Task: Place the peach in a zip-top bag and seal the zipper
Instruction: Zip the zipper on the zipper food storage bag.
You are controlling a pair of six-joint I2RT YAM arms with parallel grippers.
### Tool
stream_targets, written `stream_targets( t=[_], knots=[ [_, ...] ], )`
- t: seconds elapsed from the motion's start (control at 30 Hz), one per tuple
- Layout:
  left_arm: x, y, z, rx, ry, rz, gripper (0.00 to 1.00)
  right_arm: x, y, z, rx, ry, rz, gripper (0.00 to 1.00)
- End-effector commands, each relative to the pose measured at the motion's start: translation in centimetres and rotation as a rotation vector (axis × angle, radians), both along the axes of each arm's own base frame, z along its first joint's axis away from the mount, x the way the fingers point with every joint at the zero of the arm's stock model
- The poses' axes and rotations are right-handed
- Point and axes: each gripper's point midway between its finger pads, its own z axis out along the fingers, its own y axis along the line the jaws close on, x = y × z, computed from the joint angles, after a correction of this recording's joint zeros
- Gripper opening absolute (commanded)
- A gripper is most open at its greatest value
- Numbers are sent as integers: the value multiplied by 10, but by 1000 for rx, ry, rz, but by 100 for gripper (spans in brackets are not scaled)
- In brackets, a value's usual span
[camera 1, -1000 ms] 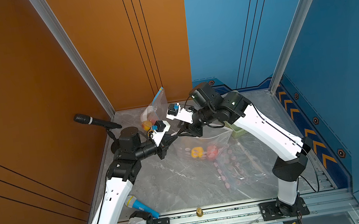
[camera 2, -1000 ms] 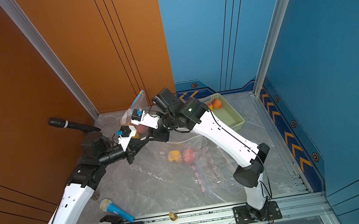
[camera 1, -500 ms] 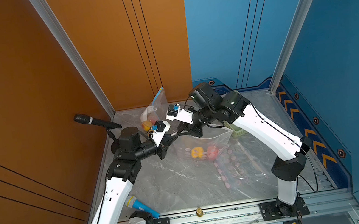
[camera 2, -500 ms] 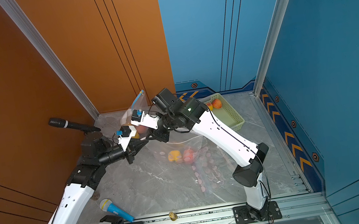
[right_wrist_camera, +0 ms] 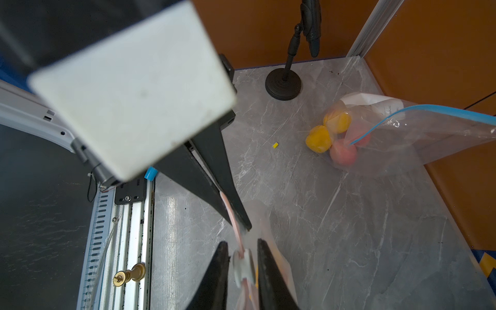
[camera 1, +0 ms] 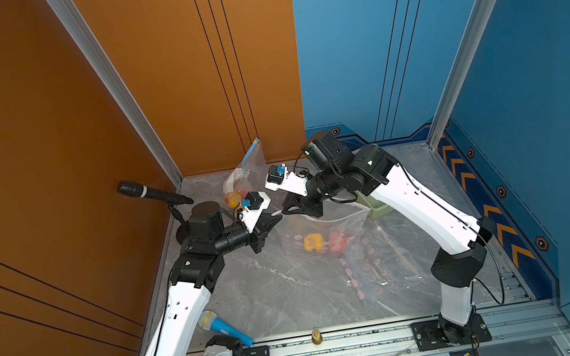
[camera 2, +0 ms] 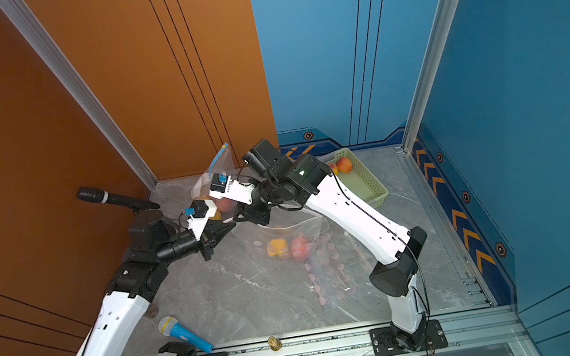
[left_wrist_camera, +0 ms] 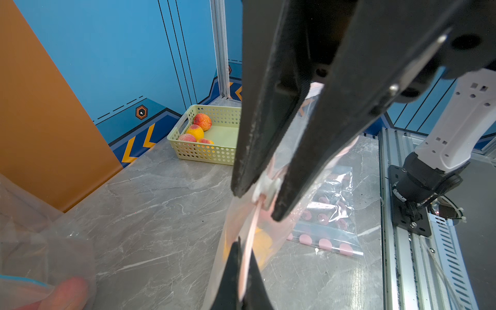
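Left gripper (right_wrist_camera: 240, 225) clamps the zipper strip (left_wrist_camera: 252, 230) of my limp, slippery bag (camera 1: 325, 226); right gripper (left_wrist_camera: 261, 200) straddles the rigid slider (right_wrist_camera: 243, 264), my best handle.

The right claw (left_wrist_camera: 257, 204) hides the basket's (left_wrist_camera: 204, 155) end; beneath that claw, the bag's (left_wrist_camera: 236, 214) fruit (left_wrist_camera: 264, 243) is only a blur.

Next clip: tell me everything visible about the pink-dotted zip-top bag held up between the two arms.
The zip-top bag is clear thin plastic printed with pink dots, with a pink zipper strip along its top and a white slider on it. It hangs crumpled from that strip, its lower end seemingly resting on the grey table. The left tool is shut on the strip; the right tool is part open around the slider. Inside lie a yellow fruit and a red fruit.
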Motion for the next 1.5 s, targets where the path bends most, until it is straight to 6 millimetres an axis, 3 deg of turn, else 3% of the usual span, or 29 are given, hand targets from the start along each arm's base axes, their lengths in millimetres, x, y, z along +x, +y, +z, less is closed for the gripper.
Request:
stream_targets(
  t=[0.0, 0.67, 1.47],
  knots=[
    [-1, -1, 2, -1, -16, 1, 0, -2, -3, 2, -8, 5, 7, 23],
    [11, 9, 2, 8, -7, 101, 0, -2, -13, 1, -34, -4, -4, 0],
    [18, 25, -5, 17, 23, 181, 0, -2, -40, 9, -76, -35, -56, 0]
  ],
)
